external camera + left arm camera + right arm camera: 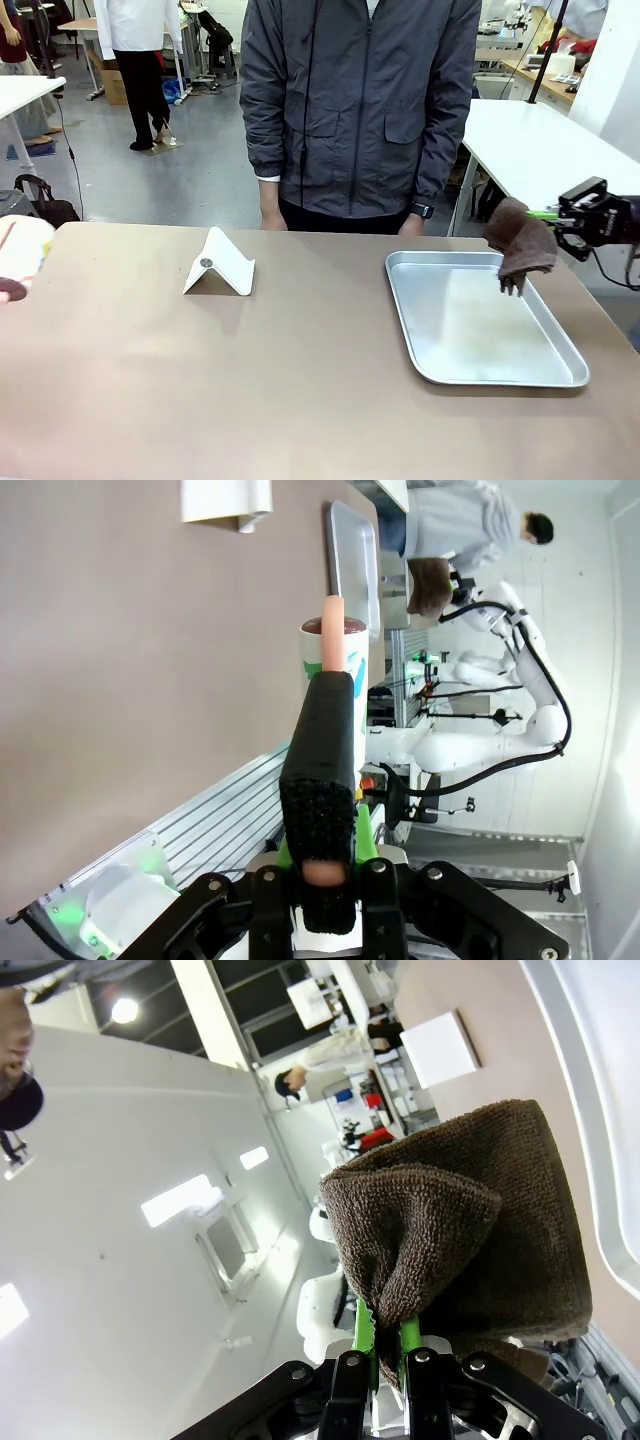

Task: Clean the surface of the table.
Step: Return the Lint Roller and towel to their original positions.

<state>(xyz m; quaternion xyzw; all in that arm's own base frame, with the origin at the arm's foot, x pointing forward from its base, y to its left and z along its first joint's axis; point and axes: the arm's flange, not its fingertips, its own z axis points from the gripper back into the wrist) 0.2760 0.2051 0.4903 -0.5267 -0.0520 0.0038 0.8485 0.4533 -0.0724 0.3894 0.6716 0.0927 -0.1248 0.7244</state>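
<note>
Brown cloth [522, 245] is being pinched between the right gripper's [383, 1332] jaws and hung over the tray [445, 372], presumably ready for wiping. A cup [335, 650] is being clamped by the left gripper [322, 875], perhaps to clear the tan table [200, 380] spreading across the workshop foreground.

A shallow rectangular silver metal tray [486, 375] with rounded corners lies in the right half of the front view, its inside bare. A brown terry cloth [522, 245] hangs bunched above the tray's upper right corner. Left of centre stands a small white folded card stand [220, 264], tent-shaped with a dark dot on its face. At the top centre a person in a grey zip jacket [360, 100] stands, a dark wristwatch [423, 211] on one wrist.
</note>
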